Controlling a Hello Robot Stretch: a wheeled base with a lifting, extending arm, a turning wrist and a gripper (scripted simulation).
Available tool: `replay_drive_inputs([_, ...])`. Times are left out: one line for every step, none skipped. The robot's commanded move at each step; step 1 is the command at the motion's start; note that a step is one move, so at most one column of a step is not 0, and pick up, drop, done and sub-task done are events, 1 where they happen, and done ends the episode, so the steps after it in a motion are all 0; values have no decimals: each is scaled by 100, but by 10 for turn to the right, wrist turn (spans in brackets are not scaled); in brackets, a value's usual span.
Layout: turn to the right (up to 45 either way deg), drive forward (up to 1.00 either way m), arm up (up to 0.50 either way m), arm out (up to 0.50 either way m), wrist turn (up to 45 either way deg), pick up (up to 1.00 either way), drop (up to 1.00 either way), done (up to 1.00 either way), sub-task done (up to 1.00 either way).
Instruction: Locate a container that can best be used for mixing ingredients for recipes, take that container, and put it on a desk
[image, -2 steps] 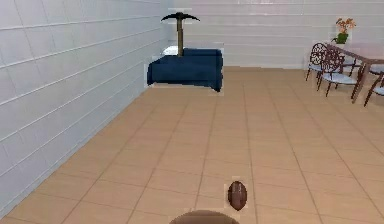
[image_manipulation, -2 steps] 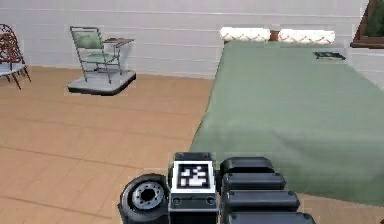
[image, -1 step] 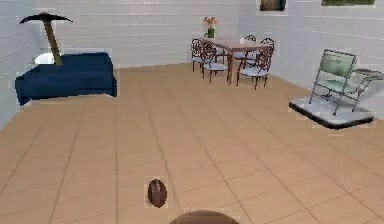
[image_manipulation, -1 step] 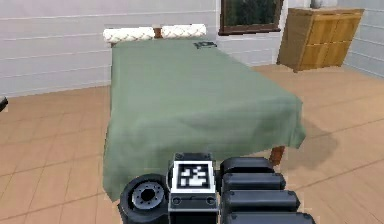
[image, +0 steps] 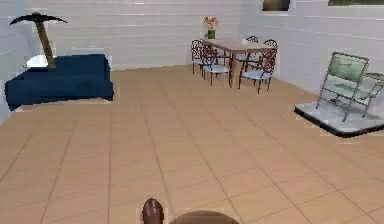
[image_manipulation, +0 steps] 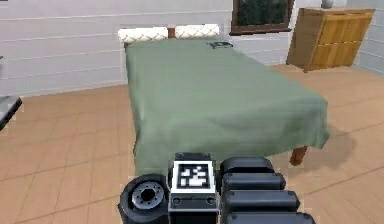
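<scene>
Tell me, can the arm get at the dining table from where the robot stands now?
Probably not. The dining table stands far across the bare floor, while the arm faces the green bed.

Forward view: facing ahead and somewhat down, across tiled floor (image: 180, 130) toward a far dining table (image: 235, 48). Arm side view: facing sideways, close against a green bed (image_manipulation: 220, 95) (same tiled floor in both).
</scene>
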Motion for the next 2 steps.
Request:
replay_drive_inputs([240,0,0,0,0,0,0,0,0])
replay_drive_inputs([0,100,0,0,0,0,0,0,0])
